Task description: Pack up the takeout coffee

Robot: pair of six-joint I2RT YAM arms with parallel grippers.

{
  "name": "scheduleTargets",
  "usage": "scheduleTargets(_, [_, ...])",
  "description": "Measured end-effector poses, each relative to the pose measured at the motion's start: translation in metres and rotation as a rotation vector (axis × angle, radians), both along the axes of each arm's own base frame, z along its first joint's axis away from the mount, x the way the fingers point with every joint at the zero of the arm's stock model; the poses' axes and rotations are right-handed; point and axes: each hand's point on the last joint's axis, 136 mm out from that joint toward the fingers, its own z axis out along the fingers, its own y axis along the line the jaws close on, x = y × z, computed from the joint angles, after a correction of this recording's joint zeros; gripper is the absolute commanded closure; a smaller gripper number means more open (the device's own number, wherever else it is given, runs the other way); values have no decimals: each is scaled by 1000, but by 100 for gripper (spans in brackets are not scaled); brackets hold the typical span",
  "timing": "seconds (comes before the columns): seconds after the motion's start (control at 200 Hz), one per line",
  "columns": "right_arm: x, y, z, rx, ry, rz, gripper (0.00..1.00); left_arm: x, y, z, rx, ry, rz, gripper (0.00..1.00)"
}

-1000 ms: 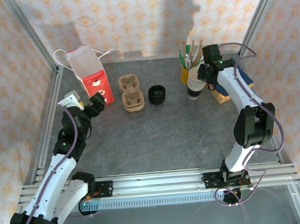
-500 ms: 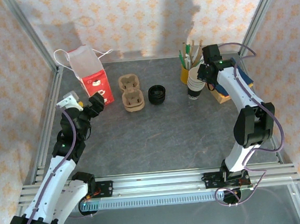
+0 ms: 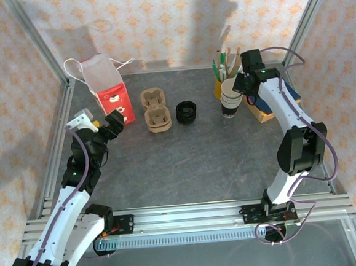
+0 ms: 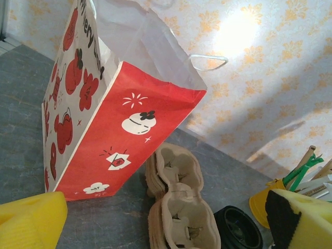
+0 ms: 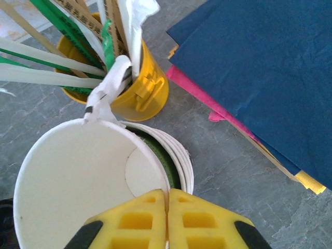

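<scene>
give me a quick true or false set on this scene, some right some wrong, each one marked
1. The right gripper is shut on the top cup's rim. True.
2. The left gripper holds the bag. False: it is open near the bag, holding nothing.
3. In the top view the lids sit right of the carriers. True.
4. The bag lies flat. False: it stands upright, mouth open.
5. The napkins are in the yellow holder. False: they lie flat beside it.
</scene>
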Motion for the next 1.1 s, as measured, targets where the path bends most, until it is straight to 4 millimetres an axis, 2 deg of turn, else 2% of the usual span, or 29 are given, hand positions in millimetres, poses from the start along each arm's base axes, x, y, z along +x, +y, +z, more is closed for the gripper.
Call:
scheduleTargets(0.155, [-2,1,17,1,-23,14,97,-1,0,17,-5,-27,-3,1])
scheduleTargets(0.275, [-10,1,40,8,-65,22,100,-3,0,24,-9,-46,-6,1])
scheduleTargets(0.435, [-19,1,79,17,-144,37,100,-3,-2,25,-11,-48,-15,1])
scheduleTargets(0.611, [-28,2,110,31,-206,51,100,-3,-2,25,-8,-50,-17,1])
scheduleTargets(0.806, [-48,24,134,110,-262,155,100,4,-4,18,-4,-29,-18,1])
scheduleTargets(0.891, [-61,36,136,141,-277,210,100,6,-4,18,-4,-32,-18,1])
scheduleTargets(0.966, [-74,48,129,168,-271,256,100,8,-4,18,2,-32,-19,1])
scheduleTargets(1.101, [-92,72,94,199,-218,333,100,13,-5,15,19,-25,-21,1])
